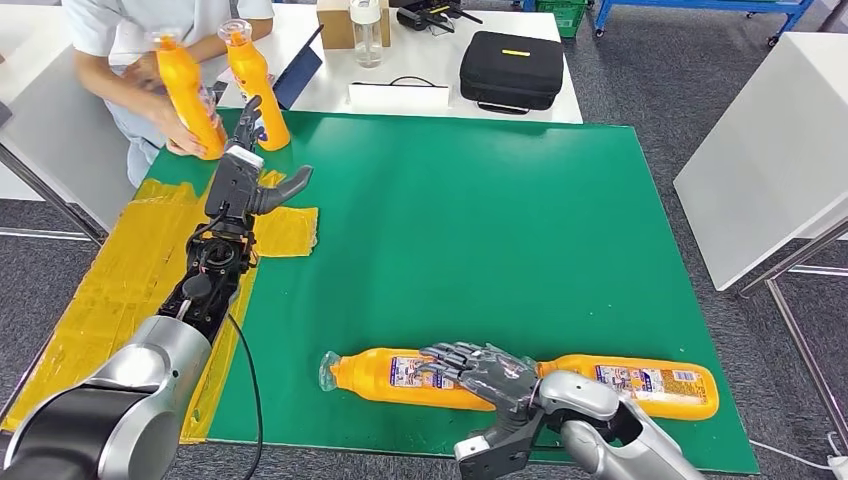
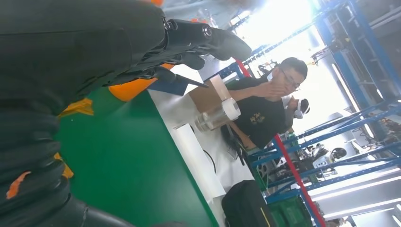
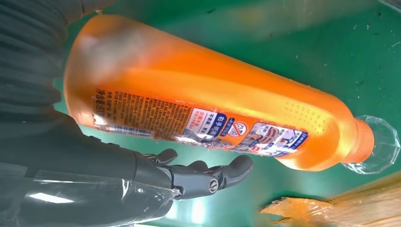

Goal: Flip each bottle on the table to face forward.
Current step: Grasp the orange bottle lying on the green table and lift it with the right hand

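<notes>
Two orange bottles are laid end to end along the near edge of the bench [image 1: 480,200]; the left bottle [image 1: 385,375] has its clear cap toward the robot's left, and the right bottle [image 1: 650,385] continues the same line. The right hand [image 1: 485,372] is spread open over their junction (fingers hovering above the left bottle, nothing grasped). The left hand [image 1: 245,175] is held open beside an upright bottle [image 1: 255,85] at the far corner, while another [image 1: 190,95] is gripped by a person.
</notes>
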Robot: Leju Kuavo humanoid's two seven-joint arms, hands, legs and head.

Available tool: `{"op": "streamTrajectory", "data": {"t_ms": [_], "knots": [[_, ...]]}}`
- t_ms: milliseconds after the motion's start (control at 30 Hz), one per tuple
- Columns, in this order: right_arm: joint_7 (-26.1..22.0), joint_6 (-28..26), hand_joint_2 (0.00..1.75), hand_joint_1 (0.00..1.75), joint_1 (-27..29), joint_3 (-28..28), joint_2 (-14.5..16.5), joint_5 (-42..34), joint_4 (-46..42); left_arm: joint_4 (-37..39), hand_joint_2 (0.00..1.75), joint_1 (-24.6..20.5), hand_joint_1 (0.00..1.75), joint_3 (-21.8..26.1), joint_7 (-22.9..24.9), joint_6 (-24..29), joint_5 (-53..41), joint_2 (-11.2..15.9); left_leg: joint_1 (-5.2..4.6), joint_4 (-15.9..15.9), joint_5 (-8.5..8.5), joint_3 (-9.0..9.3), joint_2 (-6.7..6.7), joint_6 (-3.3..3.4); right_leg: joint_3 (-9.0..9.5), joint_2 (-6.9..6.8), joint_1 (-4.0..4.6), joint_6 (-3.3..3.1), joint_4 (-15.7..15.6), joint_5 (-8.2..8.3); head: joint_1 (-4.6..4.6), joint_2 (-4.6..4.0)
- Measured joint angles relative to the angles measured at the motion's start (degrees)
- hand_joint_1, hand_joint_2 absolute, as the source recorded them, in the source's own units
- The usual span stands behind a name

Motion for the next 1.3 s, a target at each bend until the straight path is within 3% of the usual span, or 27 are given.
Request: {"op": "streamTrajectory", "data": {"t_ms": [167, 300, 400, 467, 533, 600, 633, 867, 1300], "knots": [[0.1, 0.1, 0.0, 0.0, 0.1, 0.2, -0.1, 1.2, 0.0, 0.1, 1.75, 0.0, 0.0, 0.6, 0.2, -0.7, 1.8, 0.0, 0.0, 0.0, 0.0, 0.0, 0.0, 0.0, 0.0, 0.0, 0.0, 0.0, 0.0, 0.0, 0.01, 0.0], [2.5, -0.3, 1.75, 0.0, 0.1, 0.5, 0.2, 3.7, 0.7, 0.2, 1.75, 0.0, 0.0, 0.9, 0.4, -1.3, 2.4, -0.2, 0.0, 0.0, 0.0, -0.01, -0.01, 0.0, 0.0, 0.0, 0.0, 0.0, 0.0, 0.0, 0.0, 0.0], [7.9, -3.6, 1.75, 0.0, -0.2, 0.8, 0.9, 9.3, 3.3, 0.3, 1.75, 0.0, 0.0, 0.9, 0.5, -1.4, 2.6, -0.5, 0.0, 0.0, 0.0, 0.01, -0.02, 0.0, 0.02, -0.01, 0.0, 0.0, 0.0, 0.0, 0.0, 0.0], [12.6, -6.6, 1.75, 0.24, -0.6, 0.9, 2.1, 14.2, 6.2, 0.3, 1.75, 0.1, 0.0, 0.9, 0.4, -1.5, 2.6, -0.9, 0.0, 0.0, 0.0, 0.07, -0.01, 0.0, 0.07, 0.0, 0.0, -0.01, 0.0, -0.01, -0.01, 0.0], [15.9, -8.5, 1.75, 1.01, -1.2, 0.9, 3.4, 17.6, 9.3, 0.3, 1.75, 0.3, 0.0, 0.9, 0.4, -1.5, 2.7, -1.2, 0.0, 0.0, -0.02, 0.2, 0.0, -0.01, 0.18, 0.0, 0.0, -0.01, 0.0, -0.03, -0.01, 0.0], [17.6, -9.2, 1.75, 1.64, -1.6, 0.9, 4.5, 19.6, 11.9, 0.2, 1.75, 0.8, 0.0, 0.9, 0.3, -1.8, 2.8, -1.5, 0.01, 0.0, -0.06, 0.4, 0.05, -0.03, 0.32, 0.04, 0.01, -0.04, 0.0, -0.07, 0.0, 0.0], [18.0, -9.2, 1.75, 1.74, -1.8, 0.9, 5.0, 20.4, 12.9, 0.0, 1.75, 1.0, 0.0, 0.9, 0.2, -2.1, 3.0, -1.6, 0.01, 0.0, -0.11, 0.54, 0.09, -0.03, 0.39, 0.07, 0.01, -0.06, -0.1, -0.11, 0.0, 0.0], [20.8, -8.9, 1.75, 1.75, -3.6, 1.9, 7.6, 25.5, 18.8, -2.6, 1.75, 2.6, 0.0, 0.7, -0.1, -3.2, 4.1, -2.3, -0.01, -0.1, -1.05, 2.23, 0.62, 0.09, 1.26, 0.49, 0.02, 0.0, -0.2, -0.67, 0.0, 0.0], [20.4, -8.9, 1.75, 1.75, -11.0, 5.4, 11.9, 26.3, 30.3, -8.6, 1.75, 4.8, 0.0, -0.6, -0.1, -3.2, 5.8, -2.6, 0.1, -0.1, -1.13, 3.19, 1.17, 0.07, 2.07, 0.72, 0.12, -0.12, -0.2, -0.95, 0.0, 0.0]]}}
